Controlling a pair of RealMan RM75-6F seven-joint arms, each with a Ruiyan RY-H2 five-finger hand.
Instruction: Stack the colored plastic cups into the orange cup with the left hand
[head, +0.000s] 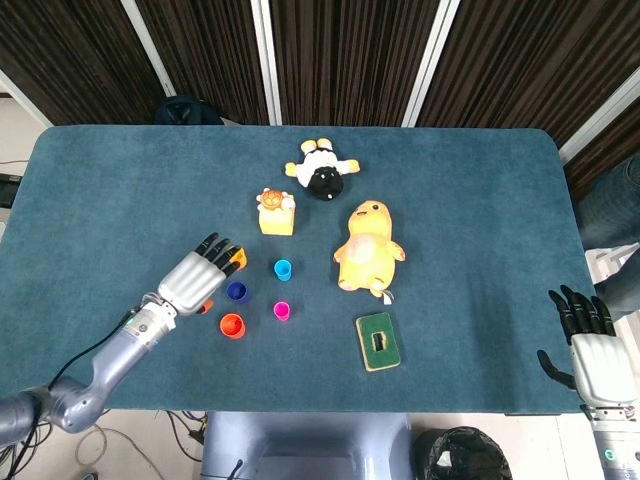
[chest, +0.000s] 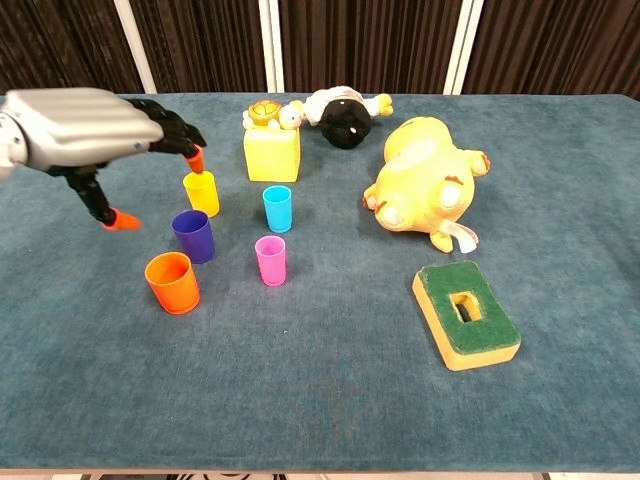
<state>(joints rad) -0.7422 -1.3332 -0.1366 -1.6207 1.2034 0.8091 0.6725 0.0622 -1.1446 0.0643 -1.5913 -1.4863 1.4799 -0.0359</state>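
The left hand (chest: 85, 125) hovers over the cluster of cups with its fingers spread and nothing in them, the fingertips above the yellow cup (chest: 201, 192) and the thumb hanging down to the left of the purple cup (chest: 192, 235). The orange cup (chest: 172, 282) stands nearest the table's (chest: 320, 400) front edge, just in front of the purple one; the blue cup (chest: 278, 208) and pink cup (chest: 270, 260) stand a little to the right. Nothing is stacked yet, so this looks like the reach for a first cup. Next it must lower and close around one cup, likely yellow or purple, without knocking its neighbours. The right hand (head: 592, 345) rests at the table's far right, fingers apart, empty.
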